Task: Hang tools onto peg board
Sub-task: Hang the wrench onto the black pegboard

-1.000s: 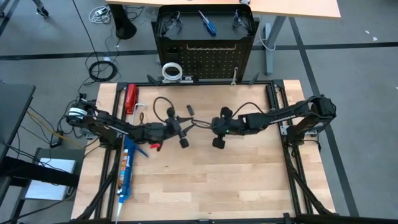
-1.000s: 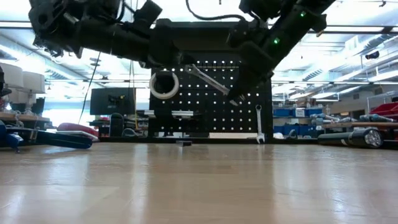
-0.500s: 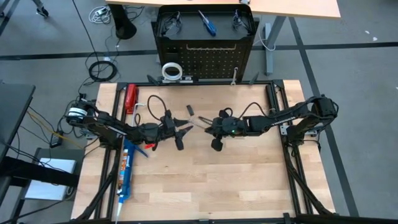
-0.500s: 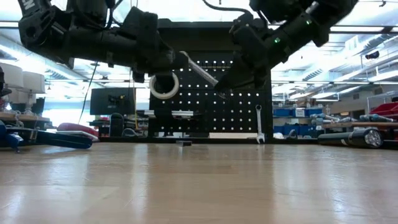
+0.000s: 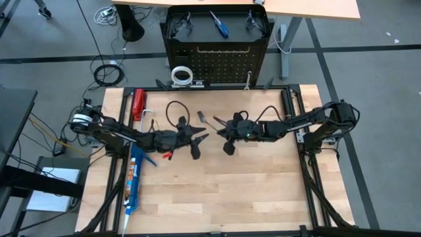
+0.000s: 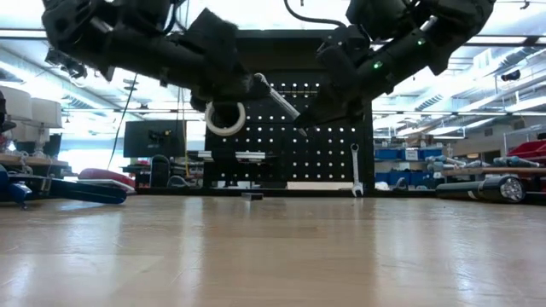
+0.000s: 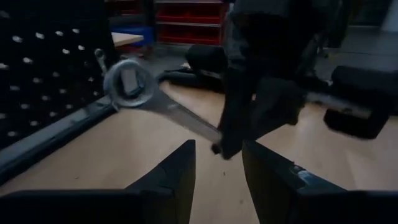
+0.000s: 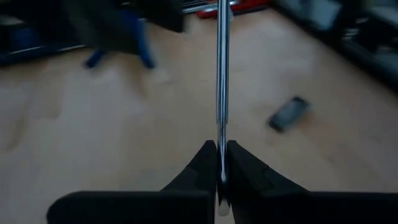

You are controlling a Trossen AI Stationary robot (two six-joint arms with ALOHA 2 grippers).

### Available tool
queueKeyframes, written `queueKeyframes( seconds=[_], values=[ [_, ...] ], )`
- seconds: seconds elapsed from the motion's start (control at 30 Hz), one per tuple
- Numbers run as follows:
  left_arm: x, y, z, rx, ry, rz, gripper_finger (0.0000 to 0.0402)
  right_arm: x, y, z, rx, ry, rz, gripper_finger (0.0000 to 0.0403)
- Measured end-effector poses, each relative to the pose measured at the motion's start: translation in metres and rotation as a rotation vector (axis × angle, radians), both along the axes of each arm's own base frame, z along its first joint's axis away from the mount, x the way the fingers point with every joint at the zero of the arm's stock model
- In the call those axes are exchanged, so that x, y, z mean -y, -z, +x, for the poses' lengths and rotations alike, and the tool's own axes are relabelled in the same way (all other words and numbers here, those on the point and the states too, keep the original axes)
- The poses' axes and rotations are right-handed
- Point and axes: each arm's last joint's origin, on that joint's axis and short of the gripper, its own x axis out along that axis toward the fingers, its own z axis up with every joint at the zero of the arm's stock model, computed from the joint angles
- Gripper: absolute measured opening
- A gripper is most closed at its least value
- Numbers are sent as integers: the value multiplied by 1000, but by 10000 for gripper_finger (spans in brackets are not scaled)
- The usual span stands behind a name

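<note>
A silver wrench point(image 7: 168, 109) hangs in the air over the table's middle, and my right gripper point(image 8: 221, 152) is shut on it. Its ring end point(image 7: 129, 84) points toward my left gripper point(image 7: 217, 168). That gripper is open just short of the wrench, with nothing between its fingers. The black peg board point(image 5: 217, 60) stands upright at the far edge. A white tape roll point(image 6: 224, 117) and a second wrench point(image 6: 355, 169) hang on its face. A blue-handled screwdriver point(image 5: 219, 25) and safety glasses point(image 5: 179, 24) lie behind it. My right gripper pinches the wrench's shaft near its plain end point(image 8: 222, 134) between its two fingers. The fingers come from the table's right, slanting a little down, and the wrench runs on ahead along them. The wrench is clear of the table, tilted, with its ring end point(image 6: 258, 81) highest.
A small dark block point(image 5: 200, 116) lies on the wood under the grippers. A red-handled tool point(image 5: 138, 104) and a long blue caulking gun point(image 5: 133, 181) lie at the table's left side. The near half of the table point(image 5: 223, 191) is bare wood.
My right gripper has tipped and shifted slightly toward the far edge and the left arm, still shut on the wrench, whose gripped end has risen. My left gripper has rolled about its own line and stays open beside the wrench's ring end.
</note>
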Motion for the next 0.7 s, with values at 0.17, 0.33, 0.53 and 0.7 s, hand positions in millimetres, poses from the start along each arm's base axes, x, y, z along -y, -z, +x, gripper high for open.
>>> queueKeyframes(
  seconds=[0.17, 0.33, 0.53, 0.7],
  values=[
    [-7, -7, 1, 33, -210, -5, 137, 5, -3, 0, 33, 145, -58, 27],
    [-20, -8, 2, 93, -260, -89, 137, 5, -4, -1, 60, 240, -60, 30],
    [-33, -14, 3, 211, -230, -193, 143, -16, -9, -1, 61, 279, -227, 26],
    [-32, -23, 6, 275, -110, -144, 181, -27, -12, -3, 41, 358, -359, 28]
  ],
)
